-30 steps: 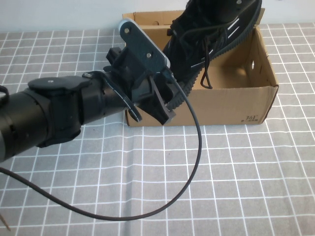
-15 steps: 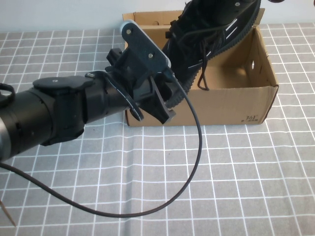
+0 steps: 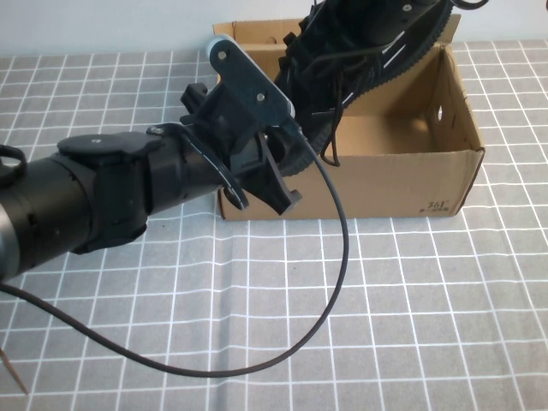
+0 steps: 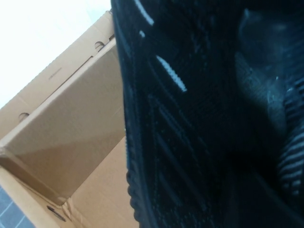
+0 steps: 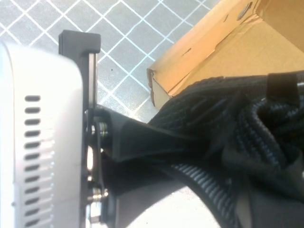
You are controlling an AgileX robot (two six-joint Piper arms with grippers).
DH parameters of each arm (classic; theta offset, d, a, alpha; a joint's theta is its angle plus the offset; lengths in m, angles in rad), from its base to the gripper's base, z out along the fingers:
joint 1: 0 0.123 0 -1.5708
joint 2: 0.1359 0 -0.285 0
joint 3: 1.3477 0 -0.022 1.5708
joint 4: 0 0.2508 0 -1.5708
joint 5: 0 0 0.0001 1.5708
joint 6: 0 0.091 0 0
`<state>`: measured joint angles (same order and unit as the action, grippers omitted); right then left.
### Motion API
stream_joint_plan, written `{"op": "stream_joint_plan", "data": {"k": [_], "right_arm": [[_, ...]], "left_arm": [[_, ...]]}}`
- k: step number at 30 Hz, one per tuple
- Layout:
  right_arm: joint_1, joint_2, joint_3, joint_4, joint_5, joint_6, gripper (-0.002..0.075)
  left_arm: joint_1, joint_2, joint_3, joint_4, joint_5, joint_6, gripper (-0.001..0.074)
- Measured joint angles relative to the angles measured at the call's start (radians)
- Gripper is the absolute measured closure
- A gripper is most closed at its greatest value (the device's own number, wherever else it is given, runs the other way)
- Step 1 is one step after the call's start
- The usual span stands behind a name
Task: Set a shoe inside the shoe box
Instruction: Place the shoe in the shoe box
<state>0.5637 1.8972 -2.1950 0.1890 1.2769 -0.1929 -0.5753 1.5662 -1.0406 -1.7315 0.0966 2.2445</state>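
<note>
The black knit shoe (image 3: 364,56) hangs tilted over the open brown shoe box (image 3: 385,184), toe up at the top edge, heel down over the box's left part, laces dangling inside. My right gripper (image 5: 231,183) is shut on the shoe's heel end, near the top middle of the high view. My left gripper (image 3: 278,175) is at the box's front left corner, right against the shoe's heel side. The shoe (image 4: 190,118) fills the left wrist view, with the box's inside (image 4: 71,133) beside it. The right wrist view shows the ridged sole (image 5: 204,180) and the box's corner (image 5: 209,52).
A grey checked cloth (image 3: 428,308) covers the table. The left arm's black cable (image 3: 342,257) loops over the cloth in front of the box. The left wrist camera body (image 5: 38,133) sits close beside the shoe.
The shoe has shifted left and slightly up over the box, and its laces have swung left. The left arm has barely moved.
</note>
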Motion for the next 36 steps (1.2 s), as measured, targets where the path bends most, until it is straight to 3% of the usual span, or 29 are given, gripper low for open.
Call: {"op": "stream_joint_plan", "data": {"k": [4,14,17,23,26,32,36], "right_arm": [[0.0,0.0,0.0,0.001,0.0,-0.002,0.0725],[0.0,0.0,0.0,-0.035,-0.008,-0.002,0.071],[0.0,-0.002,0.0,-0.032,-0.01,-0.002,0.0662],[0.002,-0.02,-0.004,-0.047,-0.01,-0.001,0.0482],[0.002,-0.022,-0.004,-0.077,-0.01,0.007,0.0449],[0.002,-0.045,-0.004,-0.12,-0.01,0.025,0.0448],[0.002,-0.086,-0.004,-0.133,-0.008,0.027,0.0543]], "left_arm": [[0.0,0.0,0.0,0.0,-0.007,0.007,0.0683],[-0.001,0.002,-0.019,0.0,-0.023,0.079,0.0702],[-0.001,0.006,-0.023,0.0,-0.044,0.103,0.0705],[-0.001,0.022,-0.021,0.002,-0.097,0.138,0.0713],[-0.001,0.022,-0.021,0.002,-0.104,0.153,0.0714],[-0.001,0.022,-0.034,0.0,-0.104,0.208,0.0715],[-0.001,0.022,-0.073,0.0,-0.104,0.248,0.0715]]}}
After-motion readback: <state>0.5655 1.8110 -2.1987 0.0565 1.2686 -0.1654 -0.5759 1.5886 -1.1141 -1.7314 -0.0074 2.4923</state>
